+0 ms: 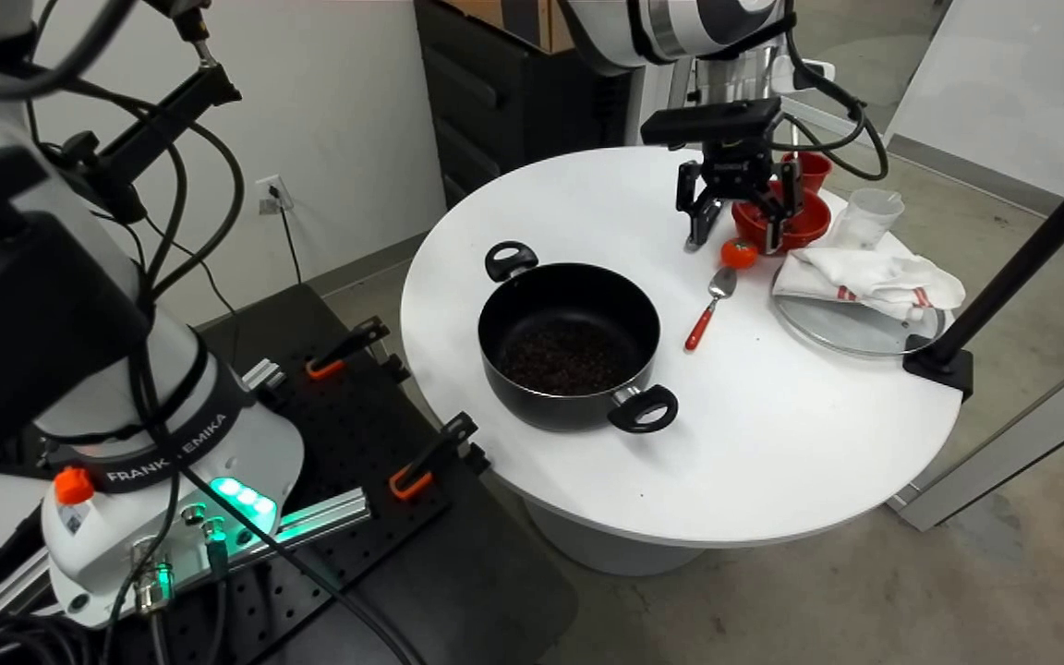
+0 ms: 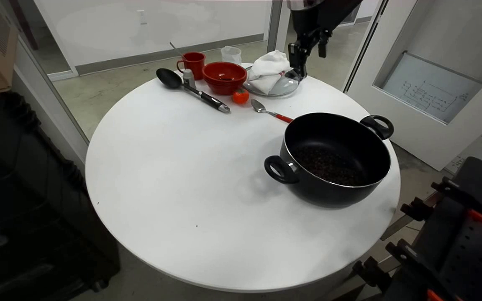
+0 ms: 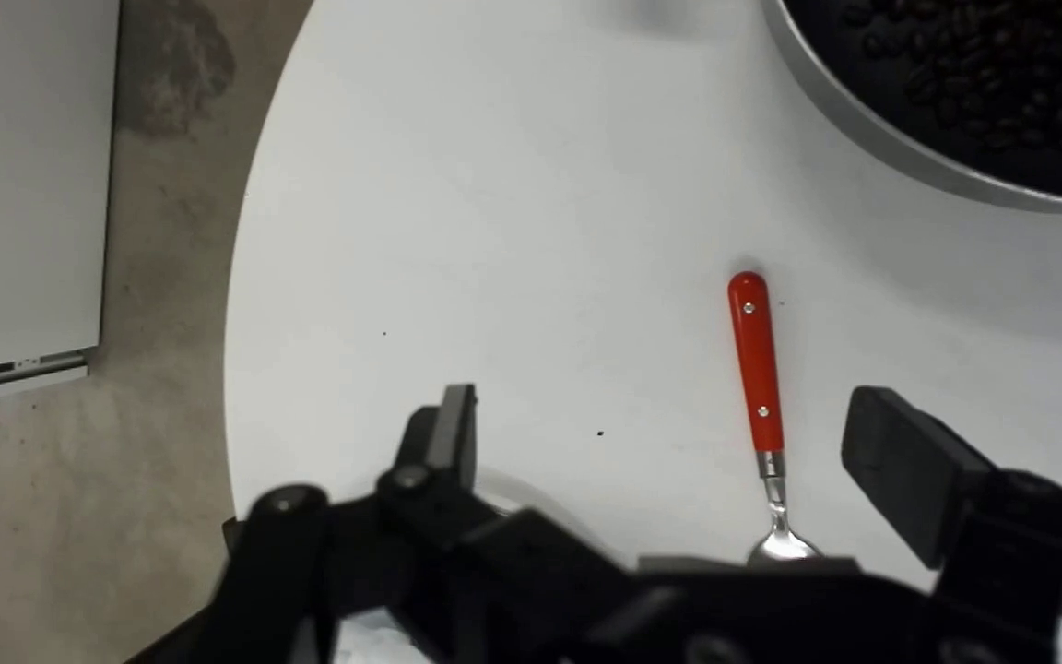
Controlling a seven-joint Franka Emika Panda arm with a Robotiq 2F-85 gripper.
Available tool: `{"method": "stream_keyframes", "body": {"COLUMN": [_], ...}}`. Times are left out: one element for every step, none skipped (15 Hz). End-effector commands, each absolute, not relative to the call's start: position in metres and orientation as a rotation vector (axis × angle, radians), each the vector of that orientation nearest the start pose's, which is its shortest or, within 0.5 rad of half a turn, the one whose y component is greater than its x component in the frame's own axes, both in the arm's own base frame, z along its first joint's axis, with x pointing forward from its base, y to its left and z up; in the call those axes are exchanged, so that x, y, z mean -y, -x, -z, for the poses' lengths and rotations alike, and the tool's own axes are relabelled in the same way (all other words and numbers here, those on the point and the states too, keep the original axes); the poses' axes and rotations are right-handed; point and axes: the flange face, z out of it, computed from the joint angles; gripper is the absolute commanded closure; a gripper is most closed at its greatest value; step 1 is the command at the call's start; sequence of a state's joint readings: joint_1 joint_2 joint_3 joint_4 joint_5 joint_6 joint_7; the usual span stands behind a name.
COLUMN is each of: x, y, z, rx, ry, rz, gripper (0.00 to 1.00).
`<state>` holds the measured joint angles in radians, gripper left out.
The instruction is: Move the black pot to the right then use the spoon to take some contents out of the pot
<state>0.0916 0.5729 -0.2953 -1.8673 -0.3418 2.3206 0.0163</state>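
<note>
black pot (image 1: 546,413), spoon (image 1: 707,314) on round white table (image 2: 174,179); mottled floor (image 1: 864,591); white wall (image 1: 338,120); hand (image 1: 735,240) above, spread apart

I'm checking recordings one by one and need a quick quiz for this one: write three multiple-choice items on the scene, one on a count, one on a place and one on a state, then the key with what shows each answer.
1. How many side handles show on the black pot?
A) one
B) two
C) four

2. Where does the spoon lie?
A) inside the black pot
B) in the red mug
C) on the white table

3. How does the tool stand?
A) open
B) shut on the spoon
C) shut on the tomato

1 B: both exterior views show a loop at each of two sides.
2 C: the wrist view shows it resting on the white surface, outside the pot.
3 A: its fingers stand wide apart in the wrist view, gripping nothing.
</note>
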Motion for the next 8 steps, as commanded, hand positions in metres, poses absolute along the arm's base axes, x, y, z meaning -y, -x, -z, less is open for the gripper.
{"method": "stream_keyframes", "body": {"x": [0.122,0.117,0.112,0.108,0.104,0.101,0.098,0.098], "y": [-0.612,-0.608,-0.605,-0.603,-0.602,-0.601,-0.603,-0.606], "z": [-0.208,-0.202,-0.193,-0.185,-0.177,-0.172,-0.167,-0.162], "rx": [0.101,0.108,0.129,0.157,0.177,0.182,0.181,0.184], "ry": [3.496,3.483,3.465,3.449,3.438,3.427,3.42,3.412], "rz": [-0.252,-0.242,-0.232,-0.237,-0.241,-0.246,-0.241,-0.238], "gripper": [0.0,0.0,0.0,0.0,0.0,0.0,0.0,0.0]}}
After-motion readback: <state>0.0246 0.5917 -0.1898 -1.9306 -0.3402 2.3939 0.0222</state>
